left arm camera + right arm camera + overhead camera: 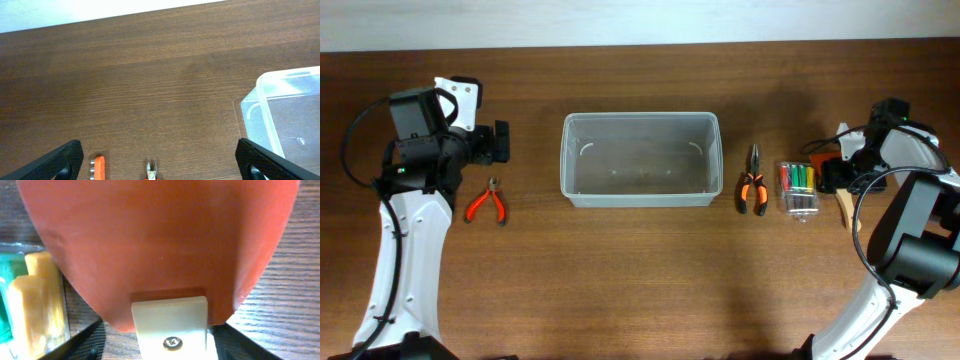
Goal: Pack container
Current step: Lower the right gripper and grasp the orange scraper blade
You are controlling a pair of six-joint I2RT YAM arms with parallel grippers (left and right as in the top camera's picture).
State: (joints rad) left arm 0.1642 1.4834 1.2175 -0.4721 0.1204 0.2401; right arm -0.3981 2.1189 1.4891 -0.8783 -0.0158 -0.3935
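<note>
The container (640,118) is a large clear plastic bin at the table's middle, with nothing visible inside. Its corner shows in the left wrist view (280,75). My left gripper (498,143) is open and empty, above and behind small red-handled cutters (487,203). The left wrist view shows the wide-open fingers (160,170) either side of the cutters' tip (151,171). My right gripper (835,172) sits at the far right over a red-orange tool with a pale handle (160,245). Its fingers (165,332) straddle the handle without touching it.
Orange-and-black pliers (752,183) lie right of the bin. A small clear case of coloured bits (798,188) lies beside them and shows in the right wrist view (30,300). An orange bit holder (99,166) lies left of the cutters.
</note>
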